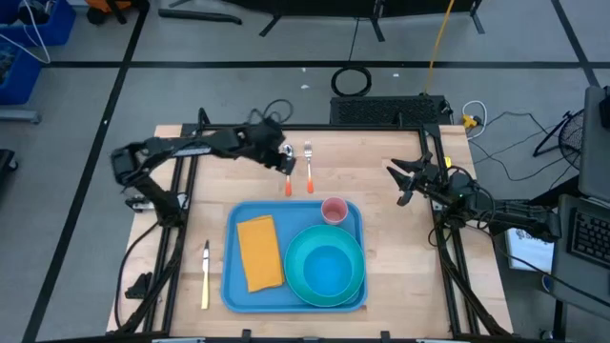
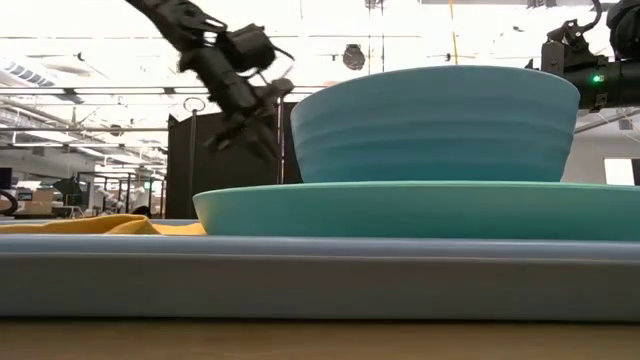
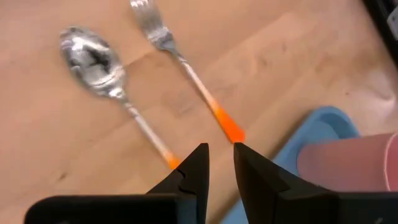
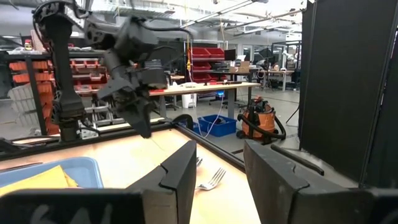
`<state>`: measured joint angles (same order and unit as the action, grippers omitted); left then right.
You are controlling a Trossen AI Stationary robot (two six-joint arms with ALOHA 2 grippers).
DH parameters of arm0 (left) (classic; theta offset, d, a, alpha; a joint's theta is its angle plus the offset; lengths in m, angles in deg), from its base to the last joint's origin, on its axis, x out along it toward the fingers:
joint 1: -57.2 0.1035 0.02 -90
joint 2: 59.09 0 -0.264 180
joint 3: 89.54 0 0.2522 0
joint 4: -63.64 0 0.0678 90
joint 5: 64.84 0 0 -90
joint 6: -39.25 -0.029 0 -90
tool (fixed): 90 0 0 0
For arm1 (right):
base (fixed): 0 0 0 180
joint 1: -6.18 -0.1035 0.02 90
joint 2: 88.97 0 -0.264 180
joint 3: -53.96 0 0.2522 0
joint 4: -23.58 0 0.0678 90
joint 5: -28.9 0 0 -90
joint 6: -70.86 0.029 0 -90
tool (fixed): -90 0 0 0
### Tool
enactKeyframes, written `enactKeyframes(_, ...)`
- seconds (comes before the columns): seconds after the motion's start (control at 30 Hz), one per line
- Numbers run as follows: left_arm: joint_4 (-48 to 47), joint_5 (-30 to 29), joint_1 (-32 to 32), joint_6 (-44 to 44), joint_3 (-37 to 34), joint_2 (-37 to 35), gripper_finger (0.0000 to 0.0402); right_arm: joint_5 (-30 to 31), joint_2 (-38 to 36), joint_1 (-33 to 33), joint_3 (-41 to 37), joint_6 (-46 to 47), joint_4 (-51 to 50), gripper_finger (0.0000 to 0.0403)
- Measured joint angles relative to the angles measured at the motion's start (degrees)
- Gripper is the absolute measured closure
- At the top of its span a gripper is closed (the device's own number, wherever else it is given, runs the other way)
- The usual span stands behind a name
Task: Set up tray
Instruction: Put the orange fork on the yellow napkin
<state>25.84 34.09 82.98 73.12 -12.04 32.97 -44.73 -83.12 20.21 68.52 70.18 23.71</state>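
**Left arm closing in on the cutlery behind the tray**

The light-blue tray (image 1: 232, 286) is sitting at the front middle of the wooden table (image 1: 381, 176), already carrying a folded yellow napkin (image 1: 259, 252), a teal plate (image 1: 295, 272) with a blue bowl (image 1: 329, 270) on it, and a pink cup (image 1: 335, 210) in its far right corner. A knife (image 1: 205, 275) is lying just beside the tray's left rim.

The left gripper (image 3: 219, 163) is hovering over the bare wood just behind the tray's far rim, its jaws parted only narrowly and empty. Beneath it a spoon (image 3: 102, 67) and a fork (image 3: 180, 59) are lying side by side, apart from each other, their orange-tipped handles pointing toward the tray.

The step in hand is probably picking one utensil. The fingers should be straddling a single handle squarely; the two orange tips are near each other, so drifting sideways risks nudging the neighbour.

The pink cup is standing close to the fork's handle, leaving little room on that side. The right gripper (image 4: 217, 171) is waiting well to the right of the tray, jaws released, with open table around it.
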Motion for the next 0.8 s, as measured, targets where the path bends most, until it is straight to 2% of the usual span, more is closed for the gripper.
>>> enactKeyframes(0.13, -0.22, 2.10, -0.40, -0.20, 7.56, 8.50, 0.0325, -0.01, 0.00, 0.01, 0.00, 0.01, -0.04, 0.0277)
enactKeyframes(0.27, -0.24, 2.14, -0.83, 1.34, 11.39, 14.29, 0.0320, -0.01, 0.00, 0.01, 0.00, 0.02, -0.02, 0.0277)
enactKeyframes(0.67, 3.36, -0.40, 0.85, 5.37, 11.87, 21.52, 0.0241, 0.00, 0.00, 0.00, 0.02, 0.01, -0.01, 0.0277)
enactKeyframes(0.8, 6.80, 1.55, 0.87, 6.37, 11.87, 22.79, 0.0222, 0.02, 0.00, -0.01, 0.02, 0.02, -0.02, 0.0277)
